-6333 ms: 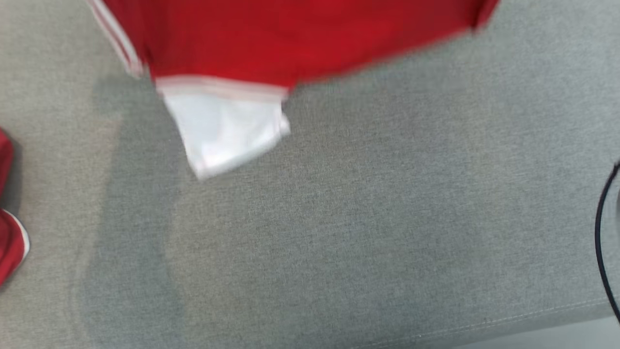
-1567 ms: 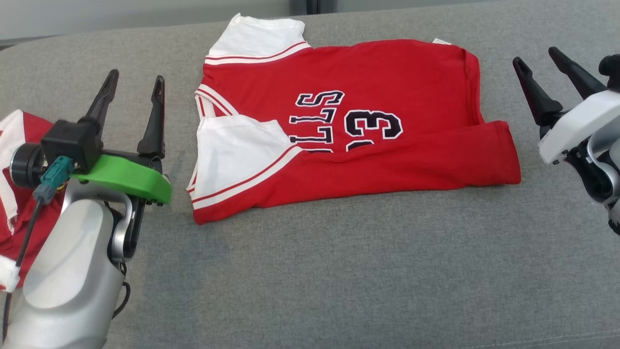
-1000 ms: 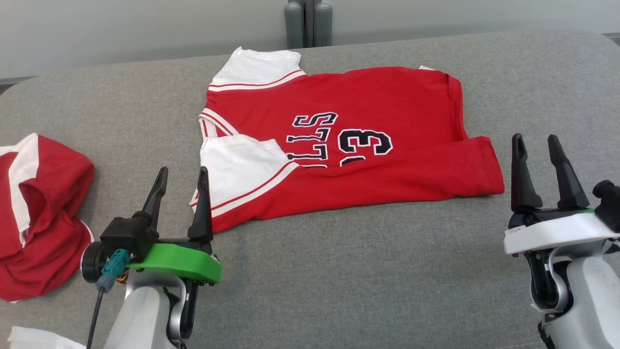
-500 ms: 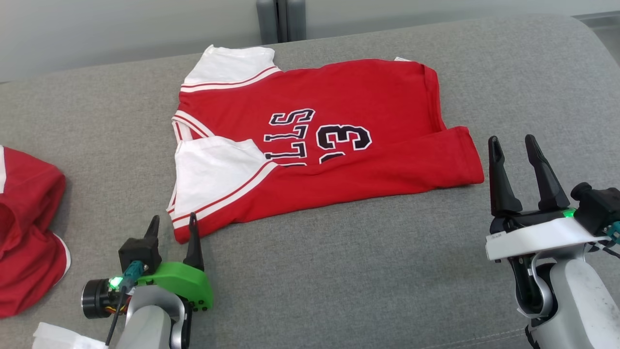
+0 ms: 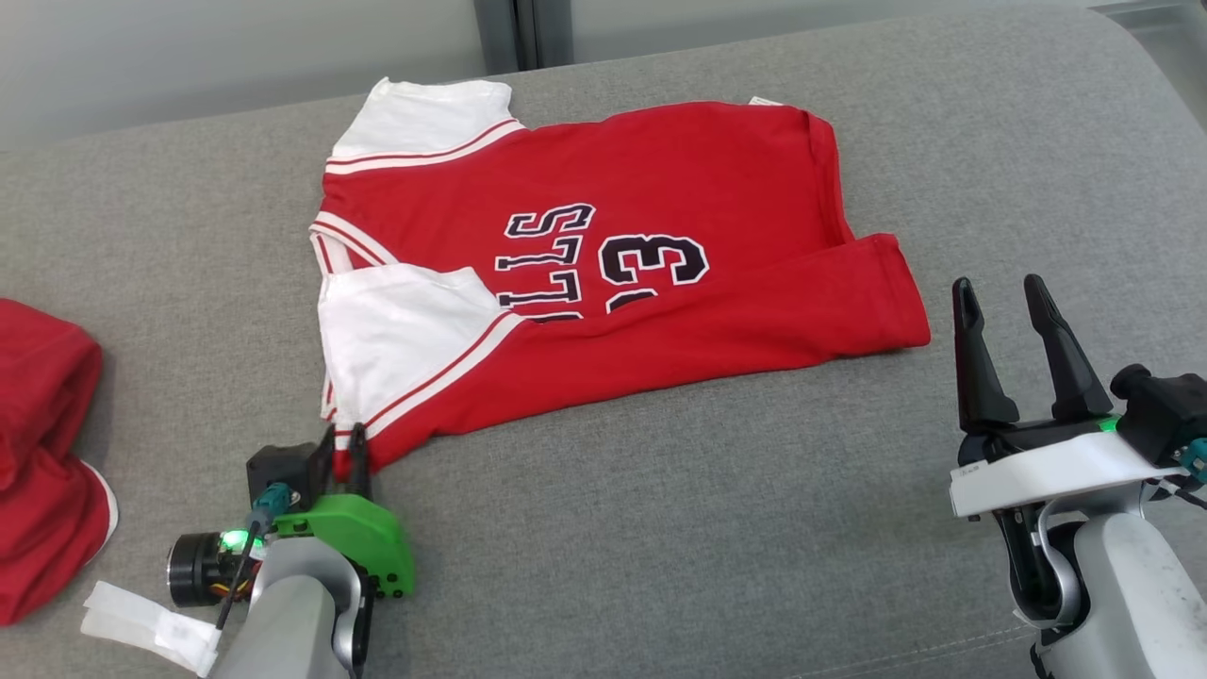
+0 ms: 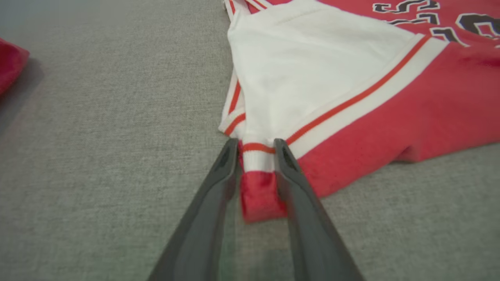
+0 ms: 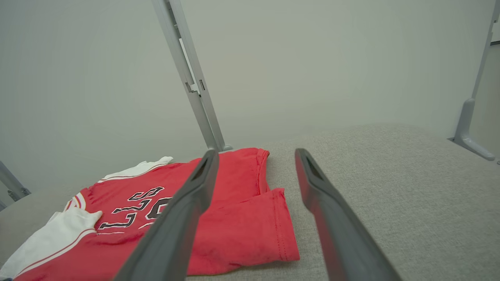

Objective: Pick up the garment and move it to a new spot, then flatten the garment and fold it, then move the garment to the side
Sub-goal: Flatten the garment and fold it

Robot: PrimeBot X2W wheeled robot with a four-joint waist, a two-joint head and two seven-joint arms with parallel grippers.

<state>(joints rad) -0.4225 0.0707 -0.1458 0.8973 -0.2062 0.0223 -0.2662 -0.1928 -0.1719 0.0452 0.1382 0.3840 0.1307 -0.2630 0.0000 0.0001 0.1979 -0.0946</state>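
The garment [image 5: 603, 283] is a red jersey with white sleeves and black lettering, lying flat on the grey cushion [image 5: 660, 528] with its near long edge folded over. My left gripper [image 5: 344, 443] is at its near left corner. In the left wrist view the two fingers [image 6: 230, 160] press on either side of the red and white corner strip of the garment [image 6: 332, 89], so my left gripper [image 6: 256, 150] is closing on it. My right gripper [image 5: 1000, 288] stands open just right of the garment's hem, touching nothing. The right wrist view looks past my right gripper [image 7: 254, 154] onto the garment [image 7: 234, 203].
A second red and white garment [image 5: 42, 453] lies crumpled at the left edge, also seen as a red lump [image 6: 9, 62]. A white tag [image 5: 146, 627] hangs by my left wrist. Grey posts [image 5: 509, 33] stand behind the cushion against a pale wall.
My left gripper has moved forward onto the garment's near left corner and its fingers are closing onto the cloth. The right gripper has opened. The head camera shifted slightly.
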